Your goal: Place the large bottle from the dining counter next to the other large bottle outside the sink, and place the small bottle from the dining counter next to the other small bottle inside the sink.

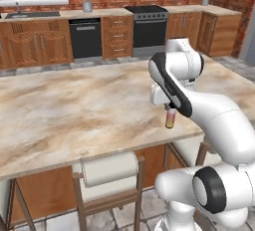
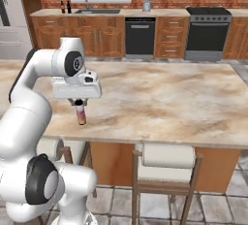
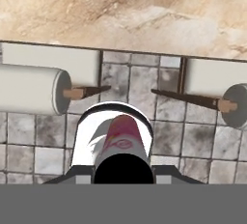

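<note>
My gripper (image 1: pixel 170 109) (image 2: pixel 80 104) is shut on a slim pink bottle (image 1: pixel 170 120) (image 2: pixel 81 116) with a dark cap, gripping it near the top. The bottle hangs upright at the near edge of the marble dining counter (image 1: pixel 74 110) (image 2: pixel 164 98). In the hand view the bottle (image 3: pixel 123 141) is seen from above between my fingers, with floor tiles under it and the counter edge beyond. The sink (image 1: pixel 32 14) (image 2: pixel 97 11) lies in the far wooden counter under the window. Two small dark bottles (image 2: pixel 65 7) stand on the counter left of the sink.
Two white-cushioned stools (image 1: pixel 109 168) (image 2: pixel 169 156) are tucked under the dining counter's near edge, one on each side of the bottle in the hand view. A dishwasher (image 1: pixel 85 38) and a stove (image 1: pixel 148 26) line the far wall.
</note>
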Motion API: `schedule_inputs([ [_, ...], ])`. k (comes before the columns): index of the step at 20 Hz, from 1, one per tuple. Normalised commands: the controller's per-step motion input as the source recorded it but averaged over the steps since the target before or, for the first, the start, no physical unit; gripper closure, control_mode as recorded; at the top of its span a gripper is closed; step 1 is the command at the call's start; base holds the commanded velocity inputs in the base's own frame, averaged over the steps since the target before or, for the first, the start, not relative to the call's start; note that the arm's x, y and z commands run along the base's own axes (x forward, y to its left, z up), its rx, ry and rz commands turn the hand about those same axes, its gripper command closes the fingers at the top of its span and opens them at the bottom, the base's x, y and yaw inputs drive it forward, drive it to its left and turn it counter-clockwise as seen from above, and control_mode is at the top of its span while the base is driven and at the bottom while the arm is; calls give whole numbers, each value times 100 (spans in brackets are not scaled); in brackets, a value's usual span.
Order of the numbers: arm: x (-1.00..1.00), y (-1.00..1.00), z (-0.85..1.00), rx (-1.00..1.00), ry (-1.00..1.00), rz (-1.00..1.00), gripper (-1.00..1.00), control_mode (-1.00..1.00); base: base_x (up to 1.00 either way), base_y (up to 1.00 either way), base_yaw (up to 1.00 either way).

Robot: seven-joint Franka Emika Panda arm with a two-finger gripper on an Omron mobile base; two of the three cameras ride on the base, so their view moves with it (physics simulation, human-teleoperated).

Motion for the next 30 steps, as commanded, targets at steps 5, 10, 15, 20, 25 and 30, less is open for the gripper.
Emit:
schedule_inputs([
  [5,0,0,0,0,0,0,100,100,-2,-86,-1],
  [10,0,0,0,0,0,0,100,100,11,-84,0],
  [15,0,0,0,0,0,0,100,100,37,-72,0],
  [20,0,0,0,0,0,0,100,100,35,-79,0],
  [25,0,0,0,0,0,0,100,100,35,-80,0],
  [30,0,0,0,0,0,0,100,100,37,-100,0],
])
